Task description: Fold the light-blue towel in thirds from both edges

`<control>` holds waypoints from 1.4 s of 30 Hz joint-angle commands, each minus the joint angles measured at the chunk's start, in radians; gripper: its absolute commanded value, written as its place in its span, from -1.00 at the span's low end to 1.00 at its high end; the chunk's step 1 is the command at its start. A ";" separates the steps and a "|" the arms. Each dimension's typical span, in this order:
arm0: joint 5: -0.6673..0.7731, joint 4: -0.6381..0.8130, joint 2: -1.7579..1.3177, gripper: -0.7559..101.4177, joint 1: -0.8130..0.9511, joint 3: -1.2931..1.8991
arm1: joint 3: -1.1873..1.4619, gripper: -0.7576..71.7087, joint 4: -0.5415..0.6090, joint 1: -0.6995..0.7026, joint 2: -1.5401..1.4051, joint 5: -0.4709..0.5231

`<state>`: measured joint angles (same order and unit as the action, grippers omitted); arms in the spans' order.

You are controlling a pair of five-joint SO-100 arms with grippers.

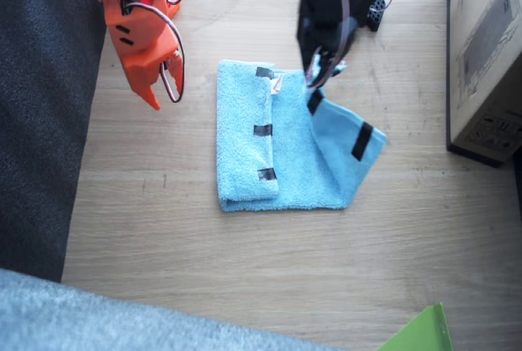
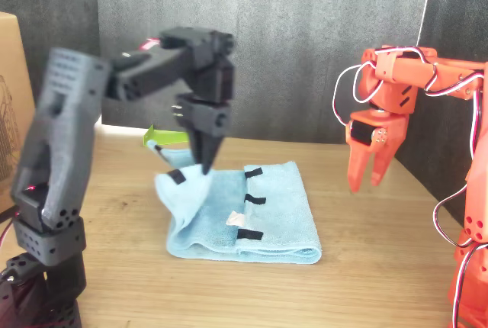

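The light-blue towel [image 1: 281, 155] lies on the wooden table [image 1: 245, 269], near its middle; one short side is already folded over the centre, with its three black tape strips [image 1: 263, 130] facing up; the opposite edge [image 1: 351, 143] is raised off the table. The left hand [image 1: 320, 73], black, is pressed together on a corner of that raised edge, holding it above the towel; the right hand [image 1: 163, 90], orange, hangs beside the towel, clear of it, fingers slightly spread. A cardboard box [image 1: 489, 49] stands farther off at the table's edge.
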<state>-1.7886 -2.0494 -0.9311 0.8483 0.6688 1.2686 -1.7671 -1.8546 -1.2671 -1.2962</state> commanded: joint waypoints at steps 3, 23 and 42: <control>-0.026 -0.015 0.044 -0.99 -0.074 -0.117 | 0.046 -0.26 0.006 0.017 -0.118 0.006; -0.064 -0.018 0.232 -0.49 -0.201 -0.273 | 0.170 -0.23 0.044 0.031 -0.206 0.014; -0.175 -0.023 0.140 -0.28 -0.190 -0.341 | 0.239 -0.22 0.014 0.020 -0.334 -0.003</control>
<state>-1.9313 -2.0509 -0.7424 0.6504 0.3942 1.4926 -1.7349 -1.8224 -1.5232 -1.2793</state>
